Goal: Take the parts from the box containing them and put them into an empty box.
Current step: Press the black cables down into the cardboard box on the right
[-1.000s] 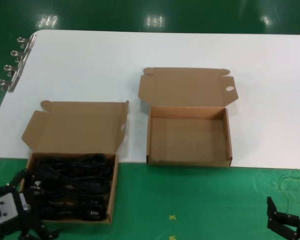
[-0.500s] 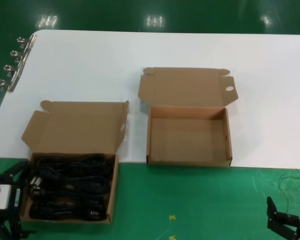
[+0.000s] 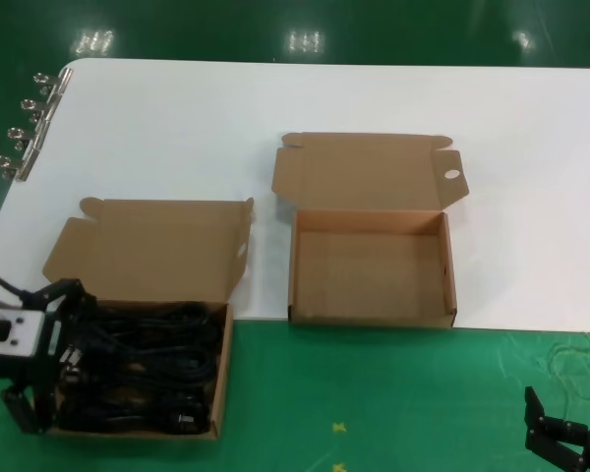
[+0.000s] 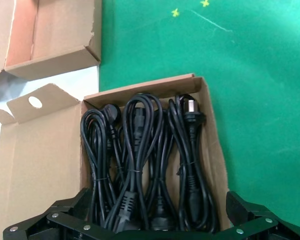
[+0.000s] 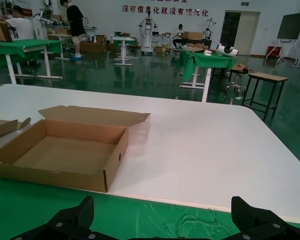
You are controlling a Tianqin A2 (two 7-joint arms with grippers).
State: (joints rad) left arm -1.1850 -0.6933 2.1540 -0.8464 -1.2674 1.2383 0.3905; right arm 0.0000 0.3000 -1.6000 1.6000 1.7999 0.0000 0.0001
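Black bundled power cords, the parts (image 3: 143, 359) (image 4: 145, 160), lie side by side in the left cardboard box (image 3: 223, 369) (image 4: 213, 145), whose lid stands open behind it. My left gripper (image 3: 51, 354) (image 4: 155, 222) hovers open over that box's left end, its fingers spread about as wide as the box, touching no cord that I can see. The empty box (image 3: 369, 275) (image 4: 55, 35) (image 5: 65, 152) sits to the right with an oval hole (image 3: 451, 175) in its lid ear. My right gripper (image 3: 568, 442) (image 5: 162, 227) hovers open at the near right, holding nothing.
The empty box sits at the front edge of the white table (image 3: 275, 108), the cord box mostly on the green mat (image 3: 374, 393). Several metal binder clips (image 3: 25, 128) line the table's far left edge. Faint scuff marks show on the mat near the right gripper.
My left gripper has moved from beside the cord box's near-left corner forward to over its left end. Boxes, cords and right arm have not moved.
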